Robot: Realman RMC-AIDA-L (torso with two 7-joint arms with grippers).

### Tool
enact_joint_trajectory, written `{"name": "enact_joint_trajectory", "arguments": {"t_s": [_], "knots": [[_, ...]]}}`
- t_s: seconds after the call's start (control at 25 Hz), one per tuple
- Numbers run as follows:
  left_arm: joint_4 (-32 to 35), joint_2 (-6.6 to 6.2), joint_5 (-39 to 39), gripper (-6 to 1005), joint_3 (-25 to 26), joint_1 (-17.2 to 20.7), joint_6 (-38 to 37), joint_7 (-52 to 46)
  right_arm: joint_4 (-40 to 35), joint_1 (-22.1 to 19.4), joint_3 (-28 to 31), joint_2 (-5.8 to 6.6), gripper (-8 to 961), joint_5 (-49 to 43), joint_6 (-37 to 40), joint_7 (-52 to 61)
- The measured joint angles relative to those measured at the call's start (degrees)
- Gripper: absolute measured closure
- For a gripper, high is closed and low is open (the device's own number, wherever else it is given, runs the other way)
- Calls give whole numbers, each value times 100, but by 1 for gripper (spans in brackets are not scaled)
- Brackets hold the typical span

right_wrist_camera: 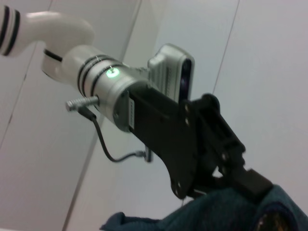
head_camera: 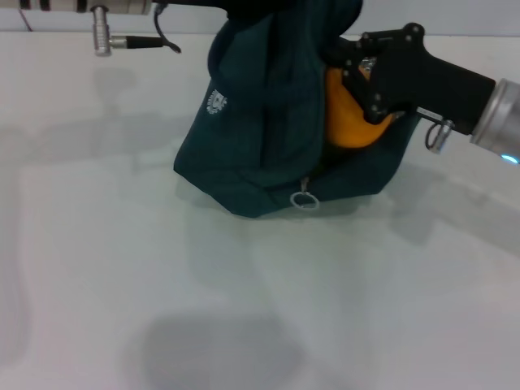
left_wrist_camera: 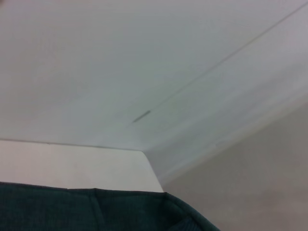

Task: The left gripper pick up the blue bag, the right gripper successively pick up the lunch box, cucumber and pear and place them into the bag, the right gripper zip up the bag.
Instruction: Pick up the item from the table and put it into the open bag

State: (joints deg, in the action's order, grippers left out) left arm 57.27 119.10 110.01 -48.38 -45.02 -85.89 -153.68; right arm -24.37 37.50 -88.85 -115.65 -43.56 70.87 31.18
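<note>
The blue bag [head_camera: 260, 138] stands on the white table, its top held up by my left gripper [right_wrist_camera: 238, 185], which is shut on the fabric [right_wrist_camera: 216, 211]. Its white logo [head_camera: 216, 101] faces left, and the zipper ring pull [head_camera: 305, 200] hangs low at the front. My right gripper [head_camera: 355, 83] reaches in from the right and is shut on the fabric beside the yellow-orange pear [head_camera: 349, 126]. The pear sits at the bag's open side, half inside the fabric. The left wrist view shows only a strip of the blue bag [left_wrist_camera: 96, 211]. The lunch box and the cucumber are hidden.
The white table [head_camera: 162, 284] spreads out in front of and to the left of the bag. The left arm's silver forearm and black cable [head_camera: 122, 36] run along the back left. A pale wall lies behind.
</note>
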Motion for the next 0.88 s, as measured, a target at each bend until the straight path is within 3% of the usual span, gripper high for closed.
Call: {"name": "enact_joint_trajectory", "arguments": {"t_s": [0.36, 0.88], "knots": [[-23, -1, -179, 927, -203, -67, 9, -166, -393, -450, 92, 65, 878, -24, 320, 51], [-100, 16, -169, 927, -198, -29, 62, -54, -277, -273, -22, -7, 874, -651, 402, 816]]}}
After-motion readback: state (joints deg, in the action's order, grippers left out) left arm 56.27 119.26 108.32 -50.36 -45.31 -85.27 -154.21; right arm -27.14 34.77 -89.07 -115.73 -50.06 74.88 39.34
